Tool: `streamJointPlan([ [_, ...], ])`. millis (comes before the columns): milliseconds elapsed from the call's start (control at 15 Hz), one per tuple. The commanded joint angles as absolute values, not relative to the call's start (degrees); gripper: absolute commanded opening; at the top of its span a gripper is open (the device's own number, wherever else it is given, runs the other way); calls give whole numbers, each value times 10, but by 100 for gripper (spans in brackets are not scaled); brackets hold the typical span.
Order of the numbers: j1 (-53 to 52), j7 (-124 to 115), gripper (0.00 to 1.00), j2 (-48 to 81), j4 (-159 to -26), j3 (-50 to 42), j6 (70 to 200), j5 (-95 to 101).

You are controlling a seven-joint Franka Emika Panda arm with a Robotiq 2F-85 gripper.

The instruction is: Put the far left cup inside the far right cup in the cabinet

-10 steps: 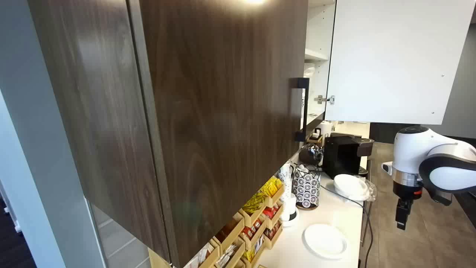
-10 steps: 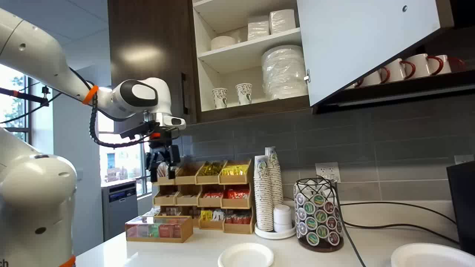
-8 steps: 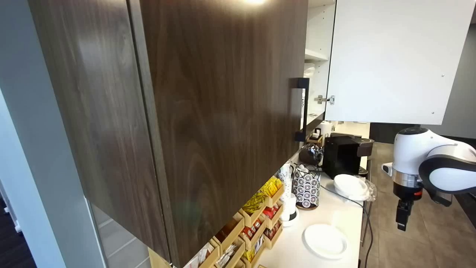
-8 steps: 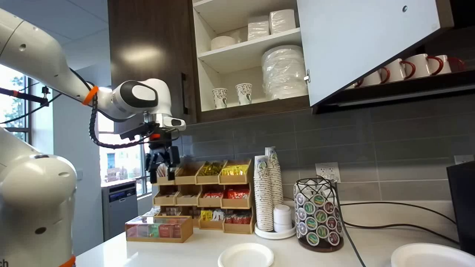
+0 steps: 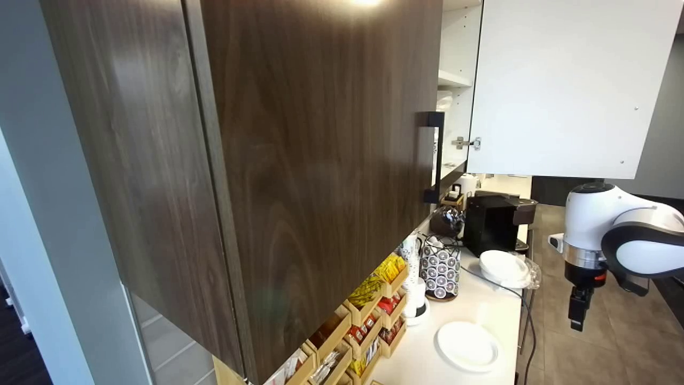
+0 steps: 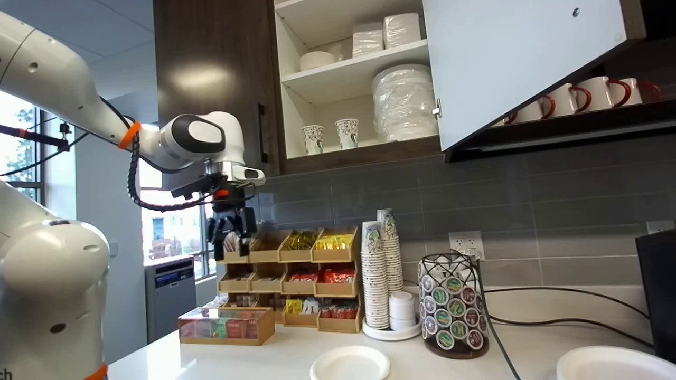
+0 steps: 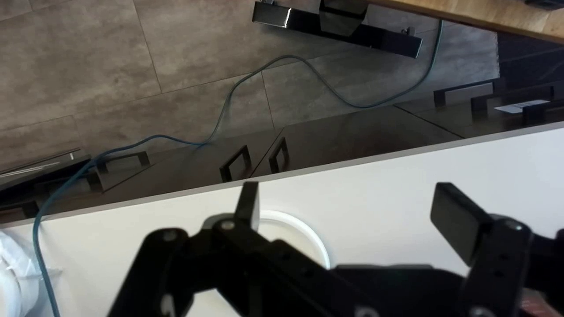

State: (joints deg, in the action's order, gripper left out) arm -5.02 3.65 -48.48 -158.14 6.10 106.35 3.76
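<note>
Gripper (image 6: 231,246) hangs fingers-down from the white arm (image 6: 97,119), its two fingers spread well apart, seen close up in the wrist view. It sits lower than the cabinet (image 6: 364,153) and well apart from it. In an exterior view, the left cup (image 6: 313,140) and the right cup (image 6: 347,133) stand upright at the bottom of the cabinet, near each other with a gap between, both white with a dark leafy print. A plastic-wrapped white stack (image 6: 405,105) stands just beside the right cup, to its right. One door (image 6: 528,58) stands open, its white inside showing in both exterior views. Below, on the white counter (image 6: 253,361), are a rack (image 6: 299,287), cup stacks (image 6: 376,287), a pod holder (image 6: 454,311) and a plate (image 6: 349,365). In the wrist view, the plate lies partly behind one finger, with the counter around it.
</note>
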Motion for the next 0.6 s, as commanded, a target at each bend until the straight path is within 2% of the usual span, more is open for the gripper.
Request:
streamJointPlan([
  [0,-49,23,100,-479,-1534,51,1091,40],
  [533,-16,-81,100,-430,-1348,68,1241,25],
])
